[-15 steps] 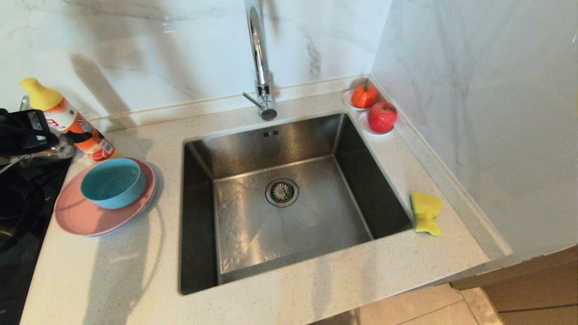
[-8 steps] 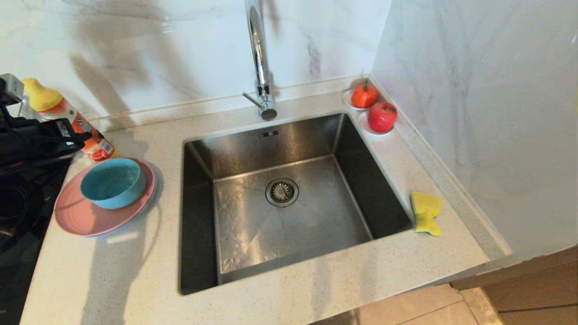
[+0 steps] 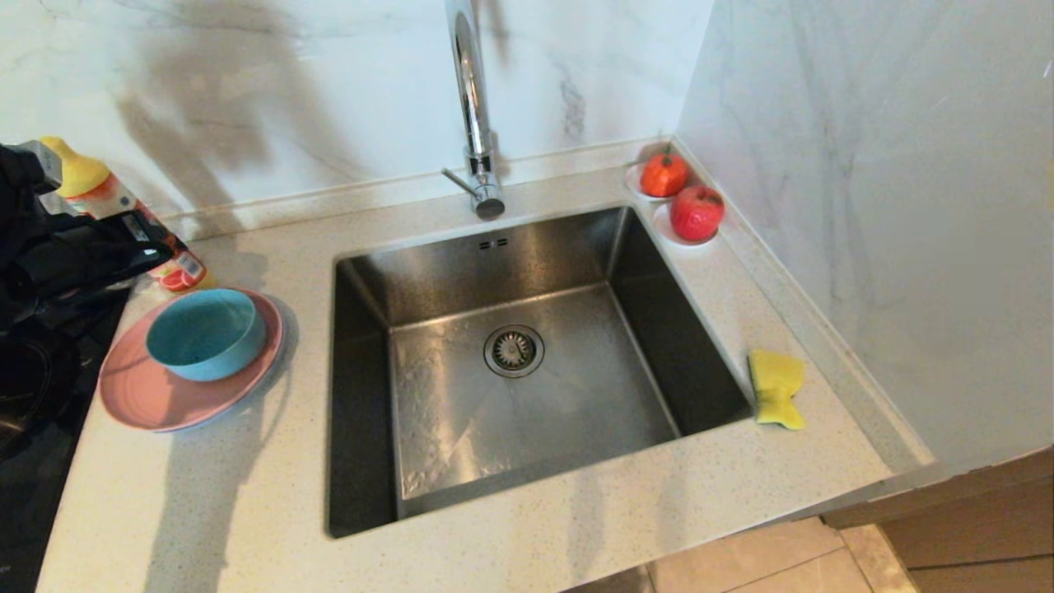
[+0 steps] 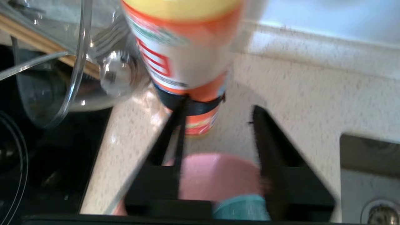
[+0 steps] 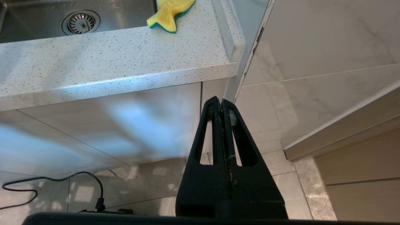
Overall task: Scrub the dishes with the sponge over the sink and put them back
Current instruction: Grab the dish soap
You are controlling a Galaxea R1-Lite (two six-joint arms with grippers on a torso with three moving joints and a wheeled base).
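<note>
A teal-blue bowl point(image 3: 206, 333) sits on a pink plate point(image 3: 156, 395) on the counter, left of the steel sink point(image 3: 510, 412). The yellow sponge point(image 3: 776, 387) lies on the counter at the sink's right rim. My left gripper point(image 3: 152, 247) hovers at the far left, just behind the plate and in front of an orange bottle. In the left wrist view it point(image 4: 220, 104) is open and holds nothing, with the pink plate point(image 4: 212, 178) and the bowl point(image 4: 240, 207) below it. My right gripper point(image 5: 221, 100) is shut and parked out past the counter's front edge.
An orange bottle with a yellow cap point(image 3: 99, 198) and a clear glass jug point(image 4: 56, 62) stand behind the dishes. A black hob point(image 3: 33, 428) lies to their left. Two red fruits on saucers point(image 3: 696, 212) sit in the back right corner. The tall faucet point(image 3: 473, 107) rises behind the sink.
My left gripper has moved to the right from the picture's left edge, coming in front of the orange bottle and nearer the dishes. Nothing else has moved.
</note>
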